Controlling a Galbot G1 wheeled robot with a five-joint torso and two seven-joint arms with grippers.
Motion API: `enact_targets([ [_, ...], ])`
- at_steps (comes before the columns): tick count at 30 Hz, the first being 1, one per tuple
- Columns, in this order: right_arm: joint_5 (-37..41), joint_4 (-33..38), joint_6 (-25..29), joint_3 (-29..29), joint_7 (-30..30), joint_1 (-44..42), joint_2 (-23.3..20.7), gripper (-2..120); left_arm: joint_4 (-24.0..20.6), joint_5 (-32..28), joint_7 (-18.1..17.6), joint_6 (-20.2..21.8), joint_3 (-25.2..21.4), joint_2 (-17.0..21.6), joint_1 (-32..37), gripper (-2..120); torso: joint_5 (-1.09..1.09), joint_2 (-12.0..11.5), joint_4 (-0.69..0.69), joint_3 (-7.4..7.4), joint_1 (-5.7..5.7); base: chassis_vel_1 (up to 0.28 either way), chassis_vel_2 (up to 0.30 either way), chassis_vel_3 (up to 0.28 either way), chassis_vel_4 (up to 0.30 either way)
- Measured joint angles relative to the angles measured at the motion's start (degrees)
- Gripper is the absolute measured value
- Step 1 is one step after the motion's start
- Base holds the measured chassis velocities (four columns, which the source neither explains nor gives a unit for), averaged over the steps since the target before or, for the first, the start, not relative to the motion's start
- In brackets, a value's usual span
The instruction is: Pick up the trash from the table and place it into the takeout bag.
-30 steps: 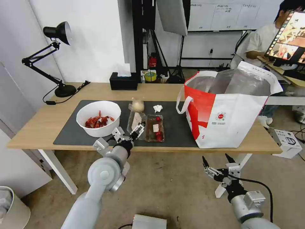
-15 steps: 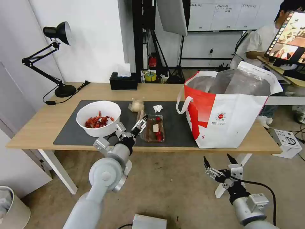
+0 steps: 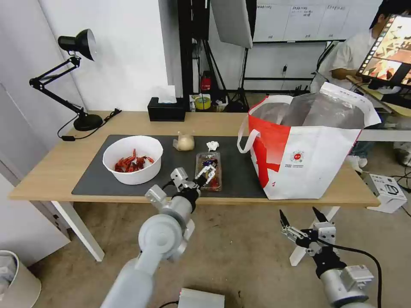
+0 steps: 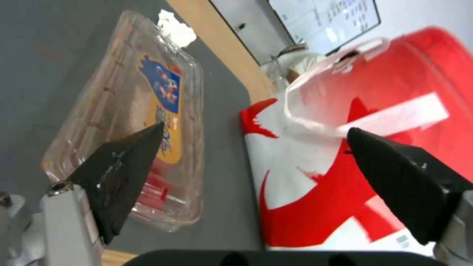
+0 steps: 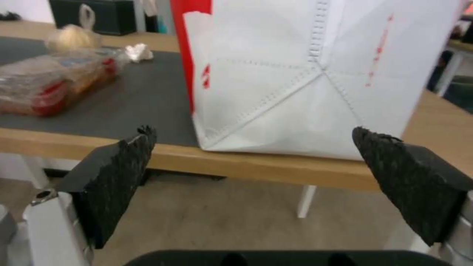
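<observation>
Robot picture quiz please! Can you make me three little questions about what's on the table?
1. True or false: the tray has its lid shut.
2. Which thing stands nearest the lamp? A) the bowl B) the bag C) the tissue
3. Fill in: the left gripper hovers open over the ____, while the right gripper waits open in front of the table.

Key
1. True: the clear lid with its blue and yellow label lies closed over the red scraps.
2. A: the bowl sits at the mat's lamp end; the bag is at the far end.
3. tray
</observation>
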Motion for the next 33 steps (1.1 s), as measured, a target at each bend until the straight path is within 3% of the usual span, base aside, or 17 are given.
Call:
enact_targets([
  [5,-1.4,1.41,-0.6,0.32,2.0,-1.36,0.02,100,-0.43,2.2,0.73,0.98,0.43,2.39,-0.36,100,0.0,0.0,0.01,0.0,0.0,0.0,0.0,0.0,0.0],
  [10,-1.49,3.78,-0.44,0.33,-0.2,-3.6,-0.5,100,-1.38,4.05,1.38,1.65,0.2,4.94,-0.31,100,-0.01,0.0,0.0,0.0,0.0,0.0,0.0,0.0,0.0],
  [14,0.2,5.49,-0.54,-0.66,-0.78,-3.12,-0.38,100,-1.92,10.03,4.59,4.28,0.3,8.17,-0.32,100,-0.01,0.0,0.01,0.0,0.0,0.0,0.0,0.0,0.0],
  [19,2.89,6.52,-3.17,-0.71,-0.64,-2.12,-0.4,100,-1.34,16.94,7.93,4.67,1.17,11.79,-1.52,100,-0.01,0.0,0.01,0.0,0.0,0.0,0.0,0.0,0.0],
  [22,9.02,8.18,-8.01,-0.2,-0.56,-0.59,-1.58,100,-0.61,21.36,11.29,4.56,2.04,15.84,-3.34,100,-0.01,0.0,0.0,0.0,0.0,0.0,0.0,0.0,0.0],
  [26,12.78,8.96,-10.13,-0.18,-0.33,0.67,-2.15,100,-0.19,24.08,12.79,3.86,2.66,17.27,-3.96,100,-0.01,0.0,0.02,0.0,0.0,0.0,0.0,0.0,0.0],
  [28,18.66,9.21,-12.54,-0.18,-0.18,2.55,-3.2,100,0.73,28.32,14.85,3.12,5.04,19.04,-5.66,100,0.0,0.0,0.01,0.0,0.0,0.0,0.0,0.0,0.0],
  [33,25.51,9.06,-15.03,-0.26,-0.23,4.58,-4.16,100,2.84,31.89,16.14,2.21,8.7,20.28,-8.45,100,0.0,0.0,0.0,0.0,0.01,0.0,0.0,0.0,0.0],
])
